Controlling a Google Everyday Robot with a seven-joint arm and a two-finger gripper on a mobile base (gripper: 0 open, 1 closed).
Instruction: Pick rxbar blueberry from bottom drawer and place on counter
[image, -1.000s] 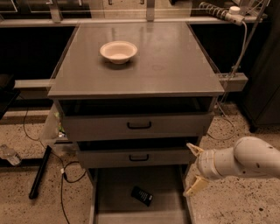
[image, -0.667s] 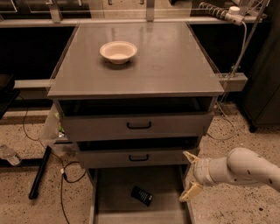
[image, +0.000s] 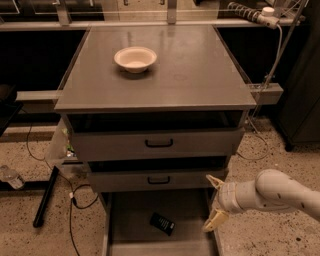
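The rxbar blueberry (image: 162, 223), a small dark flat bar, lies at a slant on the grey floor of the open bottom drawer (image: 135, 212). My gripper (image: 214, 202) is open at the drawer's right rim, to the right of the bar and not touching it; one pale finger points up and the other down. The white arm reaches in from the lower right. The counter (image: 195, 70) is the wide grey top of the cabinet above.
A cream bowl (image: 135, 58) sits on the counter at the back left. Two upper drawers with black handles (image: 159, 143) stand slightly pulled out above the bottom drawer. Cables and a black pole (image: 46, 197) lie on the speckled floor at the left.
The arm and gripper have moved down and left, from beside the cabinet toward the bottom drawer's right rim. The bar and bowl have not moved.
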